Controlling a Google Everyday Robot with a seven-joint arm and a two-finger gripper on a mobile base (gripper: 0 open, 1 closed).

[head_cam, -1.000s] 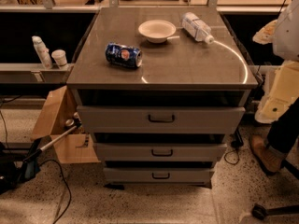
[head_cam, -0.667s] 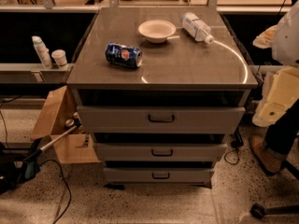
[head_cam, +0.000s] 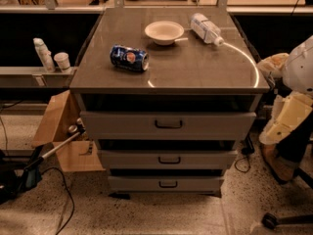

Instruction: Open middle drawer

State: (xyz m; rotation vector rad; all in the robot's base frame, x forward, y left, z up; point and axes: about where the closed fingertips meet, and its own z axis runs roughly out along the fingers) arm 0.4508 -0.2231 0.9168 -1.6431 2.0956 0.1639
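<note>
The grey cabinet has three stacked drawers in the camera view. The middle drawer [head_cam: 168, 159] is the medium one, with a small dark bar handle [head_cam: 169, 159] at its centre, between the wider top drawer [head_cam: 168, 125] and the narrow bottom drawer [head_cam: 167, 184]. Its front stands about flush with the other two. My gripper [head_cam: 286, 120], a cream part at the end of the white arm, hangs at the right edge of the view, beside the cabinet's right side, higher than the cabinet top, apart from every handle.
On the cabinet top [head_cam: 195, 67] lie a blue can [head_cam: 129, 58], a white bowl [head_cam: 164, 32] and a plastic bottle [head_cam: 206, 28]. An open cardboard box [head_cam: 61, 136] and a metal pole [head_cam: 54, 148] stand at the left. A shoe [head_cam: 276, 163] and cables lie on the floor at the right.
The arm and gripper at the right have come down a little and slightly left. The drawers and the objects on top have not moved.
</note>
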